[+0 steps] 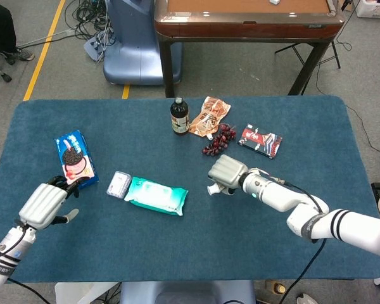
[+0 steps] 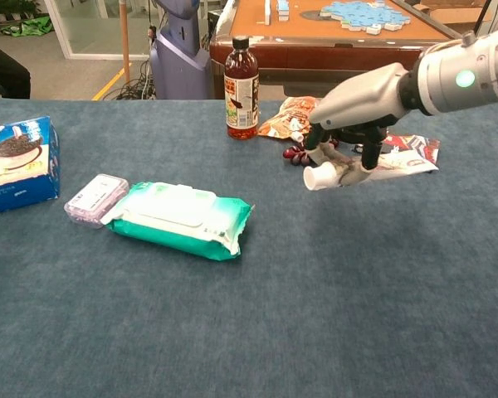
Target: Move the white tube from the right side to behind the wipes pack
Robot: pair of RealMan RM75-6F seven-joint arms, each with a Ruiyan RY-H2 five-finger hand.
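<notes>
Fingers (image 1: 223, 188) of the right hand (image 1: 227, 173) clasp the white tube (image 1: 213, 189) above the table (image 1: 177, 247), right of the wipes pack (image 1: 156, 196); the left hand (image 1: 45, 204) hovers, fingers loosely apart. From the chest camera, the tube's cap points left, arm reaching across from the right.

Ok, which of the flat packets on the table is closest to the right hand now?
The red and black packet: it lies just behind the right hand; the orange snack bag sits farther back.
</notes>
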